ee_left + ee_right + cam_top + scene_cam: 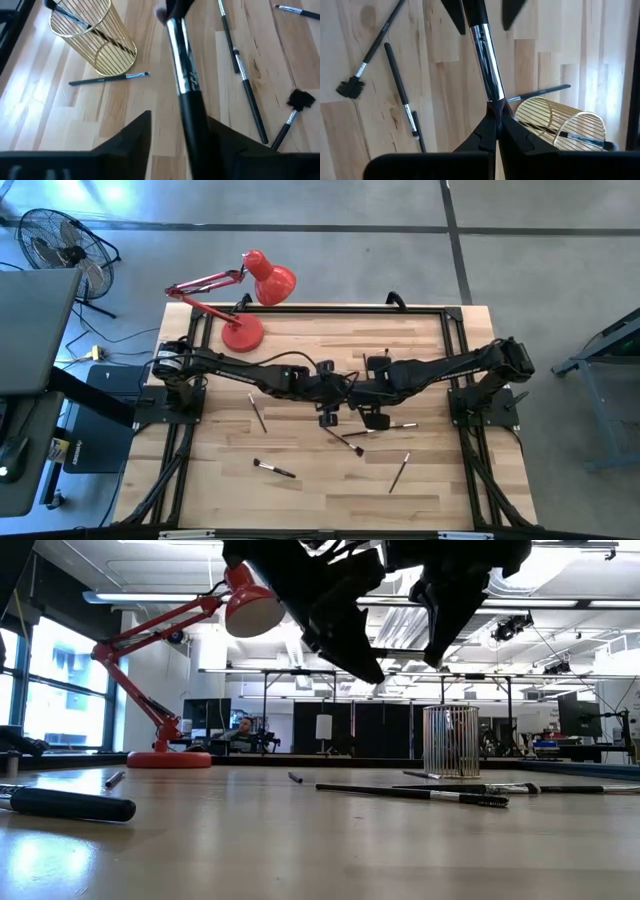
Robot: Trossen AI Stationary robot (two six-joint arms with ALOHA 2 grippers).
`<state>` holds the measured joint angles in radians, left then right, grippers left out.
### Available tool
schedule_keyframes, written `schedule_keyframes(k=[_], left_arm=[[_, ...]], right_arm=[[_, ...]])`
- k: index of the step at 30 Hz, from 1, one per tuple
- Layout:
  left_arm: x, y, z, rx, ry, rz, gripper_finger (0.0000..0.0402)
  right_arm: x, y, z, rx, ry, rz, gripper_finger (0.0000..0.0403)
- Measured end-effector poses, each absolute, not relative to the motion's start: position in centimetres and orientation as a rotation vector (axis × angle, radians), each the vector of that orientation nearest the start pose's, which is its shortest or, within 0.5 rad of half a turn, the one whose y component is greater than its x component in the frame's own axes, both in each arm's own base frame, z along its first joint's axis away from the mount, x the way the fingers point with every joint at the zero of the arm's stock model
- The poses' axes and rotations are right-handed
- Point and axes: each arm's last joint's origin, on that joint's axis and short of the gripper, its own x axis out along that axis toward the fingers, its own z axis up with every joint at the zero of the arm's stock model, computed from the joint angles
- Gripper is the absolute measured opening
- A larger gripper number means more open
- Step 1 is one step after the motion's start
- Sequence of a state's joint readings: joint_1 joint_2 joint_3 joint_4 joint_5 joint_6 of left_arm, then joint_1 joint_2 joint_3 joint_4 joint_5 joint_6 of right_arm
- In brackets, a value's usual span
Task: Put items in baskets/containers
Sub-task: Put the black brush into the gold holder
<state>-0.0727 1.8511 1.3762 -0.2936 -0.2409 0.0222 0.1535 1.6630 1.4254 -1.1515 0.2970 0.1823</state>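
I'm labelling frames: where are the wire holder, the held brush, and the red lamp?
Wire holder (pixel 95 42): left wrist view, on its side wall.
Held brush (pixel 487 62): right wrist view, on its silvery ferrule.
Red lamp (pixel 270 283): high view, on its shade.
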Motion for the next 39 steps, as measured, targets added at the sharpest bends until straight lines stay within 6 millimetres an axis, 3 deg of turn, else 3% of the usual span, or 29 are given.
schedule_keyframes(k=[6, 12, 21, 28, 35, 39], left_arm=[[40.7, -2.4, 23.1, 0.118, 0.767, 0.104, 0.0026], [40.6, -2.4, 23.1, 0.115, 0.769, 0.105, 0.0033], [40.1, -2.3, 22.6, 0.131, 0.85, 0.105, 0.0027], [39.0, -1.6, 20.4, 0.115, 0.924, 0.156, 0.0027], [35.8, 0.6, 17.3, -0.032, 0.923, 0.202, 0.0027], [34.5, 1.3, 17.1, -0.107, 0.832, 0.182, 0.0027]], right_arm=[[31.2, 4.0, 27.3, -0.15, 1.332, -0.234, 0.0007], [31.3, 4.0, 27.3, -0.141, 1.324, -0.229, 0.003], [31.0, 4.0, 27.3, -0.131, 1.346, -0.245, 0.0123], [28.5, 4.1, 26.8, -0.019, 1.505, -0.501, 0.0159], [24.6, 6.1, 23.9, 0.055, 1.417, -0.538, 0.0149], [22.1, 7.1, 22.4, 0.19, 1.212, -0.548, 0.0136]])
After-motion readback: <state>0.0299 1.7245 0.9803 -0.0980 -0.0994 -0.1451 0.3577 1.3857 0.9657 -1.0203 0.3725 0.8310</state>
